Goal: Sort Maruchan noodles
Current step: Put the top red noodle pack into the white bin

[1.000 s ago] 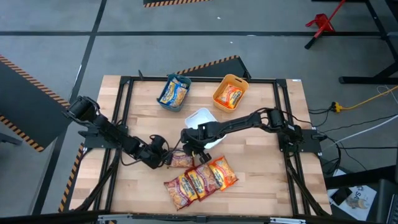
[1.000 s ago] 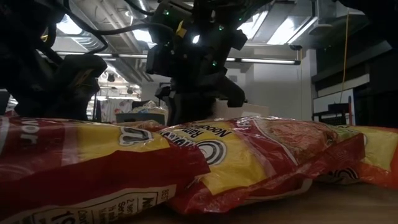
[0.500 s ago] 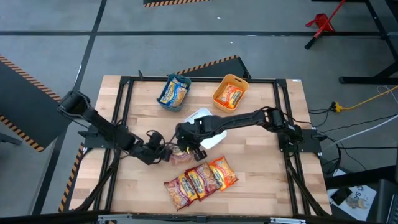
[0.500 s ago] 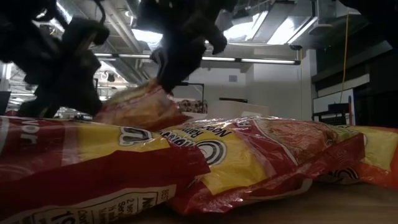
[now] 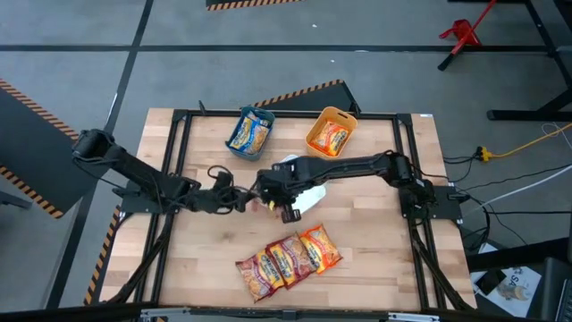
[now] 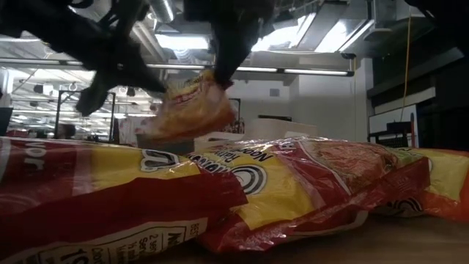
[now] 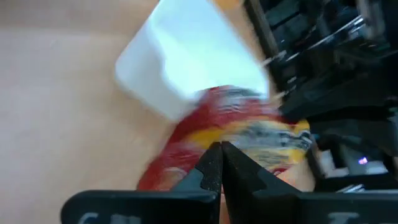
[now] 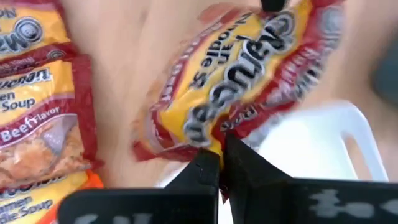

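A dark red Maruchan packet (image 8: 242,68) hangs in the air over the table's middle, just left of the white bin (image 5: 308,192). Both grippers are shut on it: my left gripper (image 5: 243,200) from the left, my right gripper (image 5: 273,202) from the right. In the low view the packet (image 6: 192,108) floats clear of the table. Three more packets (image 5: 288,259), two dark red and one orange, lie flat near the front edge. A teal bin (image 5: 239,121) and an orange bin (image 5: 350,121) at the back each hold a packet. My left gripper pinches the packet's edge (image 7: 214,138) between its two shut fingers, coming nearly level from the table's left. The packet is lifted clear of the table. My right gripper pinches the opposite edge (image 8: 214,135) between its shut fingers, coming steeply from above. The packet hangs tilted below them, clear of the table.
The white bin (image 7: 186,62) stands right behind the held packet, partly under the right arm. A black metal frame (image 5: 179,121) runs round the tabletop. Bare wood lies between the held packet and the three packets at the front.
Both grippers have risen and gone toward the far edge, staying shut on the dark red packet. The packet, which lay on the table beside the front group, is now lifted clear and sits closer to the white bin.
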